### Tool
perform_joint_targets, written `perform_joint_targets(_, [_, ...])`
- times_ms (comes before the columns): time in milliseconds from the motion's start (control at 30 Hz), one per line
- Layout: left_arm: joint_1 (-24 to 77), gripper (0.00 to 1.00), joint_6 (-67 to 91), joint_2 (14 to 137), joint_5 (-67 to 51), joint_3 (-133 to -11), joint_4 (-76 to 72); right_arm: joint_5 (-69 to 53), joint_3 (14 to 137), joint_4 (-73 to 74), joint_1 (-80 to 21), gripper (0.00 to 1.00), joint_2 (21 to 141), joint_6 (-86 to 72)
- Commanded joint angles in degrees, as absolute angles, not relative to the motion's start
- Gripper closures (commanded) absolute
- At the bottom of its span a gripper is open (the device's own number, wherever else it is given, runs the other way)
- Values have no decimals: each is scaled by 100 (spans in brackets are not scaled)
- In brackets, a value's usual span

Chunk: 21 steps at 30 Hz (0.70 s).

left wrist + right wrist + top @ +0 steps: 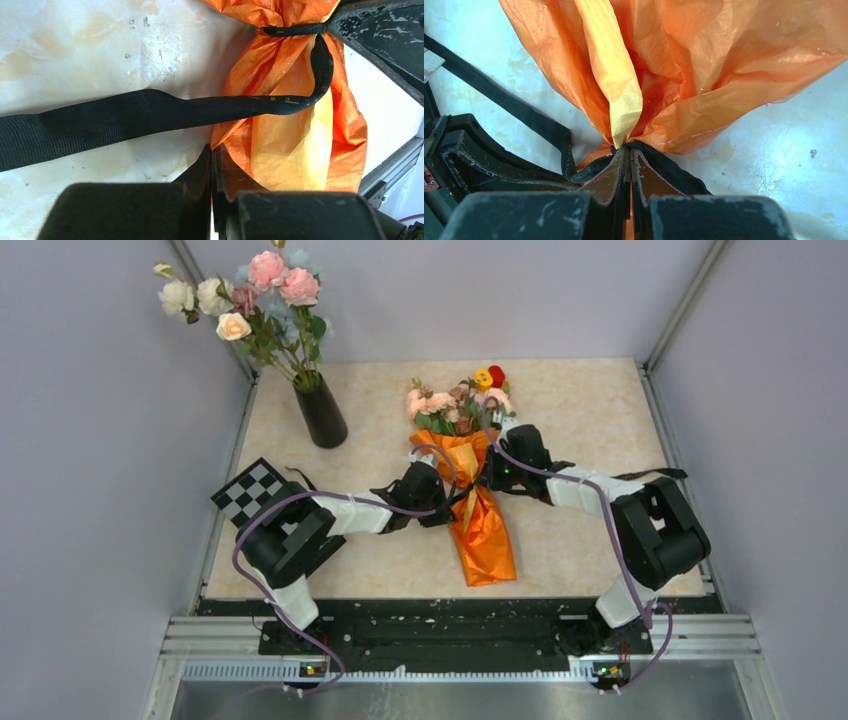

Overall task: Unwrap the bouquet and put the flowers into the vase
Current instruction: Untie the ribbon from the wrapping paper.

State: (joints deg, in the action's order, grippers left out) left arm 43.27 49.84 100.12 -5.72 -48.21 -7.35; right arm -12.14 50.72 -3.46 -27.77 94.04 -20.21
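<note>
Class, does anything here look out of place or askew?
The vase already holds a tall bunch leaning left, while the bouquet lies flat, ribbon still tied and trailing across the table.

I see the bouquet [482, 525] wrapped in shiny orange with a paler yellow fold, its ribbon [125, 112] plain black. The flowers [440, 405] read pink and peach, the vase [322, 412] glossy black, the surface [600, 410] mottled cream, the checkerboard tag [253, 490] black-and-white squares.
</note>
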Motion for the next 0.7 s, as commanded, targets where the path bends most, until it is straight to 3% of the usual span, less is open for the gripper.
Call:
perform_joint_targets(0, [4324, 100, 5022, 9999, -515, -4773, -595, -755, 4970, -823, -2839, 100, 8913, -2087])
perform_joint_targets(333, [4315, 100, 5054, 9932, -428, -4685, -603, -123, 4518, -1074, -2807, 100, 8239, -2454])
perform_joint_targets(600, [4299, 100, 5002, 9933, -465, -4696, -589, -1439, 4658, -982, -2786, 100, 8385, -1962])
perform_joint_targets(667, [4285, 100, 5001, 9941, -490, -4694, -589, -1516, 4666, -887, -2788, 93, 8447, -1904])
